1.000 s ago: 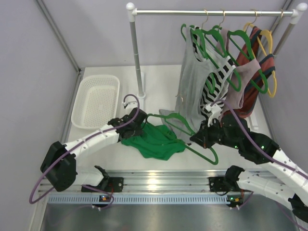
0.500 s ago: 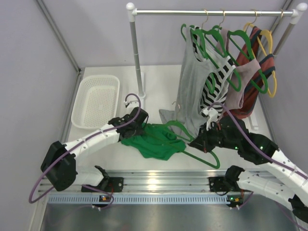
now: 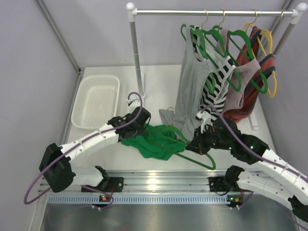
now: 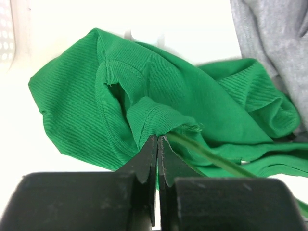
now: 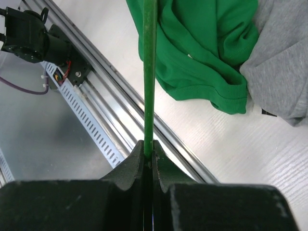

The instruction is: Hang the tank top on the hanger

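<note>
Since the earlier frames, the hanger point(image 3: 199, 161) has been lowered slightly by the right gripper point(image 3: 195, 144), and its far arm still overlaps the tank top point(image 3: 154, 142). The left gripper point(image 3: 139, 120) has stayed at the top's left edge.

The tank top lies crumpled on the tabletop point(image 3: 159, 82), near the front edge and between the two grippers. In the left wrist view, a hemmed fold of the tank top point(image 4: 192, 96) is pinched at the tips of the left gripper point(image 4: 157, 139), whose jaws are closed on the fabric. A thin green rod of the hanger point(image 4: 211, 156) is seen running under this fold toward the right.

In the right wrist view, a straight bar of the hanger point(image 5: 149, 72) is clamped between the closed jaws of the right gripper point(image 5: 148, 144). The bar extends away from the jaws toward the tank top point(image 5: 202, 38).

A grey tank top point(image 3: 190, 91) hangs from the clothes rail point(image 3: 211, 12) just behind, with its hem reaching the tabletop beside the green fabric. A striped top point(image 3: 214, 86) and yellow hangers point(image 3: 267, 48) are hung further right. A white basket point(image 3: 96, 101) stands at the left, well apart from the tank top
</note>
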You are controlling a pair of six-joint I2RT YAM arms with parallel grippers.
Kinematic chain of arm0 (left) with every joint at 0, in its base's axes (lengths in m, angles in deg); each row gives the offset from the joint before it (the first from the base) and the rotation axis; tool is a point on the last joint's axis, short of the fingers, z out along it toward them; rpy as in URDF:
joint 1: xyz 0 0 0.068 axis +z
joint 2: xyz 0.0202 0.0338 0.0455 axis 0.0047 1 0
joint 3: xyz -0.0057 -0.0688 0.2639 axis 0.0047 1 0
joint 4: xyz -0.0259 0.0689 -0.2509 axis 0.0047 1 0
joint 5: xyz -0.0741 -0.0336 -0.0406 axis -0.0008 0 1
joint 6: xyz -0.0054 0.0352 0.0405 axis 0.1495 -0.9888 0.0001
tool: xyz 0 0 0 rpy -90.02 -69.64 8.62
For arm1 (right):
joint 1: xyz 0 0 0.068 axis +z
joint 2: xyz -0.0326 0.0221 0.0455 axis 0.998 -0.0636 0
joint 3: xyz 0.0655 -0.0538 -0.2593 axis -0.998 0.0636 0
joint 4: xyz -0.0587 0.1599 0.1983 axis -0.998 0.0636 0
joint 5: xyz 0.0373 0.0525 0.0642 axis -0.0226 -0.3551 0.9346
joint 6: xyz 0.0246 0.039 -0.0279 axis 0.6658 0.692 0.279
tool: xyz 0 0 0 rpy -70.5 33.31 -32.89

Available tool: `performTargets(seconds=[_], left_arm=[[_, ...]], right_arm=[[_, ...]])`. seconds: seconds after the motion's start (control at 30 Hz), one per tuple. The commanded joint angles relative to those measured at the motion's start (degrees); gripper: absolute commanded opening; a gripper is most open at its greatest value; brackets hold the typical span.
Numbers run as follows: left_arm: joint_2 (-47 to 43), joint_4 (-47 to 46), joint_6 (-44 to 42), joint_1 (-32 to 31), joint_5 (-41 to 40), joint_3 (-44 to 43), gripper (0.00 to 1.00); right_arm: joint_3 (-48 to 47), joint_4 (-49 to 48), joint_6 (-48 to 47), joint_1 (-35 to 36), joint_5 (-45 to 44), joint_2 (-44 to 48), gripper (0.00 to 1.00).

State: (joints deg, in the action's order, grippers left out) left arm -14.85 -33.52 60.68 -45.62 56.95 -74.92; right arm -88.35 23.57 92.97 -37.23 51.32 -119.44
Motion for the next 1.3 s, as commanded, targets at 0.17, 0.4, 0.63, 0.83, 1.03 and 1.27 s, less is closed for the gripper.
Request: performTargets(seconds=[0.17, 0.4, 0.63, 0.83, 1.03, 1.27], left_arm=[[-3.3, 3.5, -0.2, -1.7, -2.8, -4.3, 0.00], [-4.2, 5.7, 0.3, -2.1, -5.3, -4.8, 0.00], [-6.1, 9.1, 0.9, -2.4, -8.3, -5.0, 0.00], [-7.6, 9.1, -0.4, -2.8, -7.4, -6.4, 0.00], [-7.9, 8.8, -0.9, -4.2, -6.9, -6.8, 0.00], [-8.9, 8.1, -0.7, -6.2, -7.4, -7.2, 0.00]], right_arm=[[5.9, -15.6, 2.2, 0.4, 1.4, 2.5, 0.00], [10.2, -20.8, 3.4, 0.4, 2.5, 6.1, 0.00], [10.0, -18.2, 3.1, 0.4, 2.0, 8.9, 0.00], [12.0, -21.7, 4.2, 0.4, 5.0, 8.4, 0.00], [16.1, -30.2, 7.0, 0.4, 5.6, 7.0, 0.00], [20.1, -38.1, 7.4, 0.8, 3.6, 5.8, 0.00]])
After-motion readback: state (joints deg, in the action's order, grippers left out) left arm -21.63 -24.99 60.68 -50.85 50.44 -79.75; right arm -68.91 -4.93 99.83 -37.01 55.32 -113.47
